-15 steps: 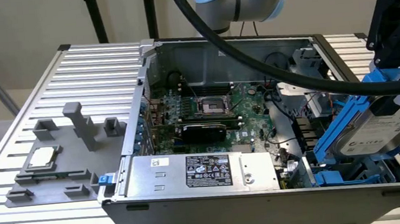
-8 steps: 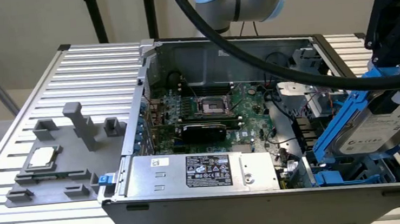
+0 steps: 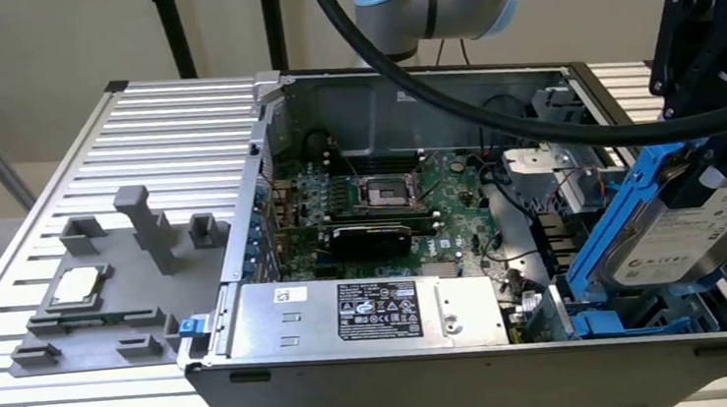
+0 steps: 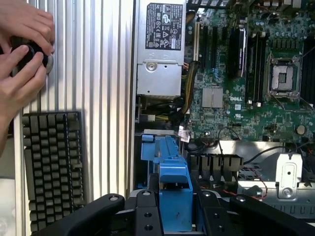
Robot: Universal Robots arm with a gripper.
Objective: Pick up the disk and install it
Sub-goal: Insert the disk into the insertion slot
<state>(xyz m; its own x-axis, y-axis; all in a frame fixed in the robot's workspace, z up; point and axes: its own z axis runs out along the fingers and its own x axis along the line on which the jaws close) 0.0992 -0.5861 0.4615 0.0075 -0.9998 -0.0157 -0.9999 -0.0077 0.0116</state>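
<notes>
Black robot hand (image 3: 726, 157) clamped on the disk (image 3: 685, 227), a flat silver metal rectangle with white label and blue plastic rails, tilted over the open grey metal computer case (image 3: 484, 375).

Robotics lab bench for computer assembly.
A robot arm's (image 3: 452, 3) end effector (image 3: 719, 170) grips a disk (image 3: 689, 229) in an open computer case (image 3: 484, 375) on a ribbed metal worktop (image 3: 171, 112); a grey parts fixture (image 3: 127, 283) and a keyboard (image 4: 54, 167) lie alongside.

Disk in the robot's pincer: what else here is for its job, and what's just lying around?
For the job: disk, held in the pincer; computer case.
Just lying about: CPU chip, grey stand, keyboard.
</notes>
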